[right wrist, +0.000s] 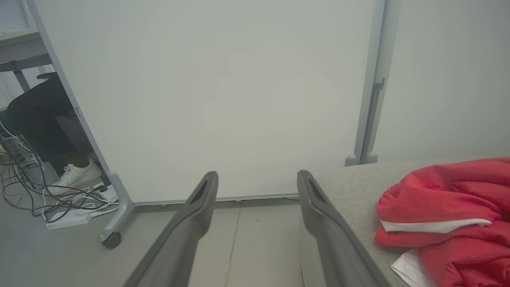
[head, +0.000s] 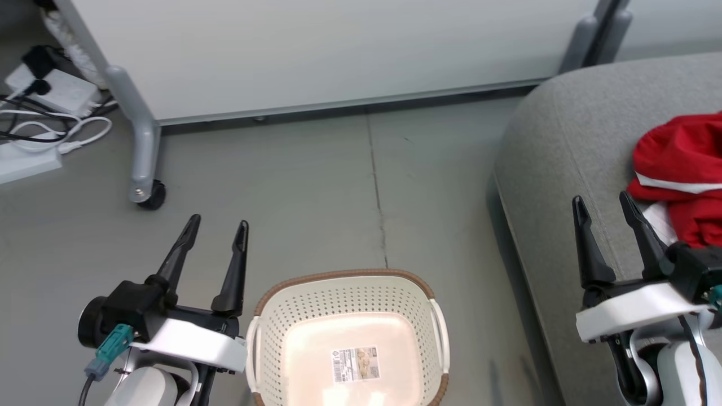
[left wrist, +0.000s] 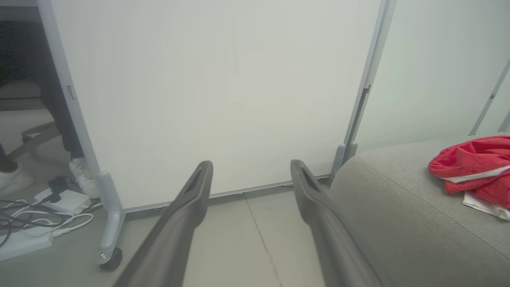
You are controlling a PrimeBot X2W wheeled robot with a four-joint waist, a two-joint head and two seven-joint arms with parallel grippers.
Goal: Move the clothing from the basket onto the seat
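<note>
The cream basket (head: 265,304) with a brown rim stands on the floor at the bottom centre, and inside it I see just its bare bottom with a printed label. Red clothing (head: 677,163) with white trim lies bunched on the grey seat (head: 564,141) at the right, also seen as clothing (left wrist: 474,167) and clothing (right wrist: 446,207) on the seat (left wrist: 398,215) and seat (right wrist: 350,187). My left gripper (head: 217,225) hangs open left of the basket, nothing between its fingers. My right gripper (head: 603,203) is open over the seat's front edge, just left of the clothing. Gripper (left wrist: 251,169) and gripper (right wrist: 257,179) show spread fingers.
A white partition (head: 316,51) on grey castor legs (head: 144,163) stands across the back. A power strip and cables (head: 39,107) lie on the floor at the far left. A person's white shoe (right wrist: 79,173) shows behind the partition leg. Grey floor (head: 338,192) lies between basket and partition.
</note>
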